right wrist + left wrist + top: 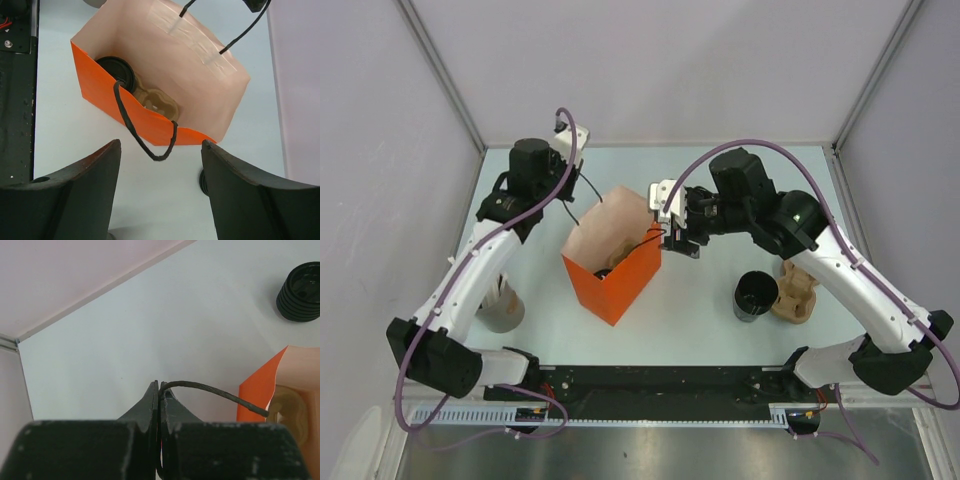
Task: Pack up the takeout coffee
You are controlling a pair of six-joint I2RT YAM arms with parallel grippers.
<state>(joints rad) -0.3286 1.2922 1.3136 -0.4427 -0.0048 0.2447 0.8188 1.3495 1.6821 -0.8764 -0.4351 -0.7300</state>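
Left of the orange bag (pixel 620 285), the left arm (pixel 480 265) has white links, black joints and a purple cable; right of the bag, the right arm (pixel 850 275) matches. The left gripper (pixel 159 386) and right gripper (pixel 161 145) have matte black fingers.

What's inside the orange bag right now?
Inside the orange bag, the takeout coffee shows its black lid beside a brown cardboard carrier. The bag's front wall hides the cup's body and the bag's floor.

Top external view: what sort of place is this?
Probably a lab robot cell, not a café: plain partition walls box in a pale table, with takeout props, an orange bag and a black cup.
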